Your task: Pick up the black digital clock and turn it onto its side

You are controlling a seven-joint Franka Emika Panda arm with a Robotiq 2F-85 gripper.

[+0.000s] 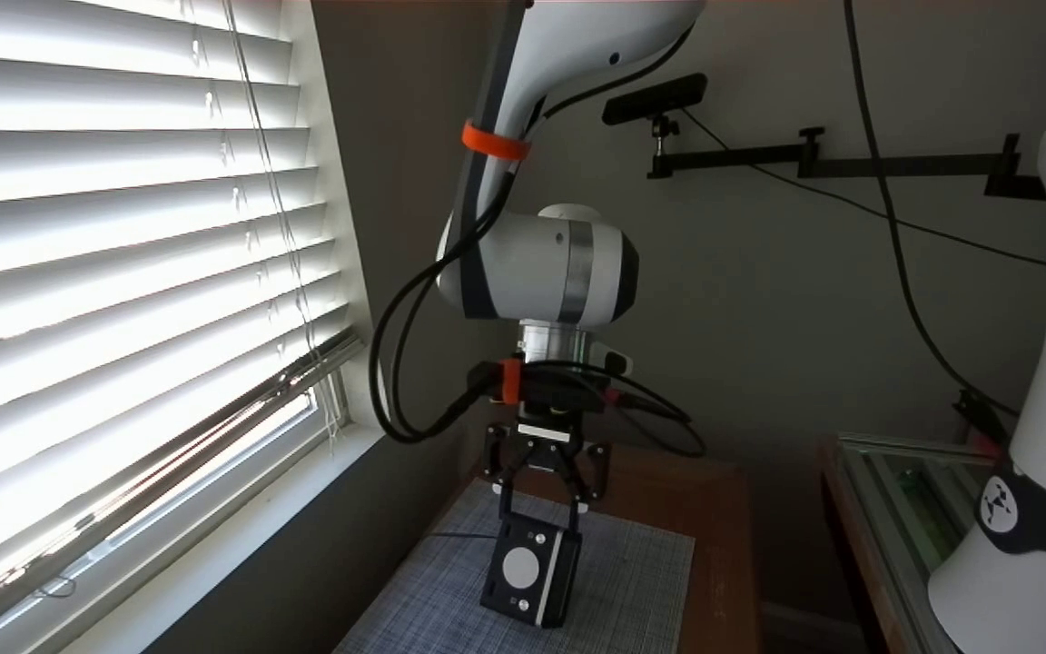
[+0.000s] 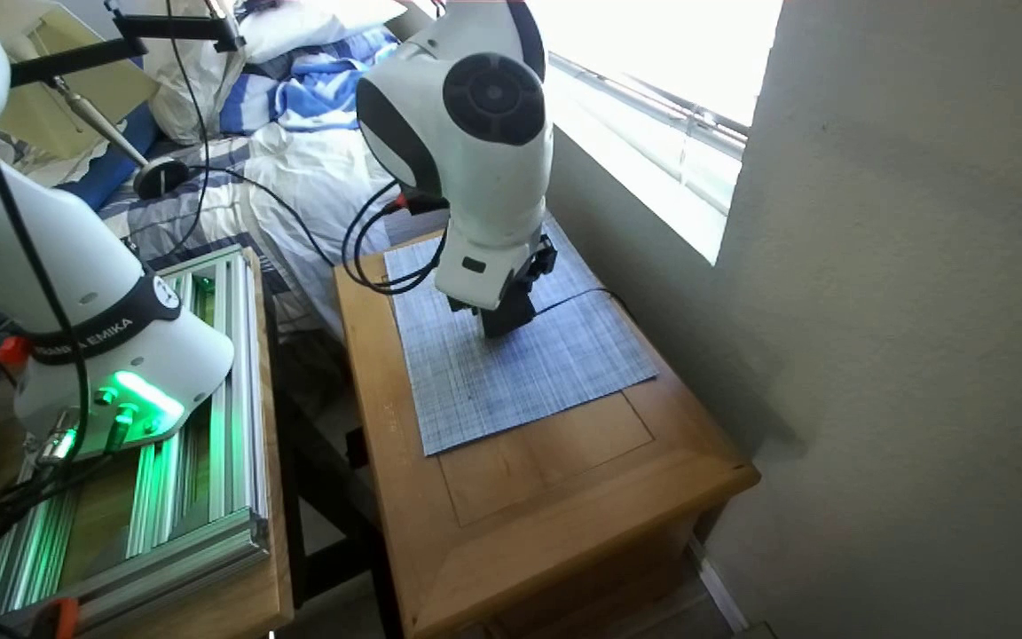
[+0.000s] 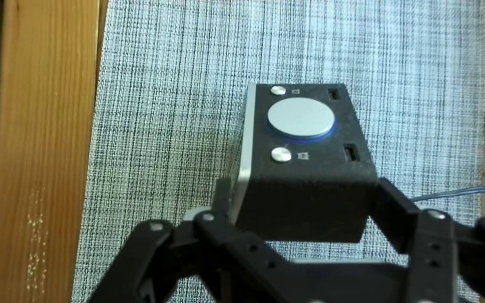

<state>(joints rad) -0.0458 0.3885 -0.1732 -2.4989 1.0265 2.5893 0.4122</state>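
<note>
Black digital clock [image 3: 307,166] is held tilted by the hand [image 3: 302,191].

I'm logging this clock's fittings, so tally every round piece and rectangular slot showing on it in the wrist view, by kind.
Large pale disc: 1
Small silver buttons: 2
Rectangular slots: 2
Total on the black digital clock: 5
</note>
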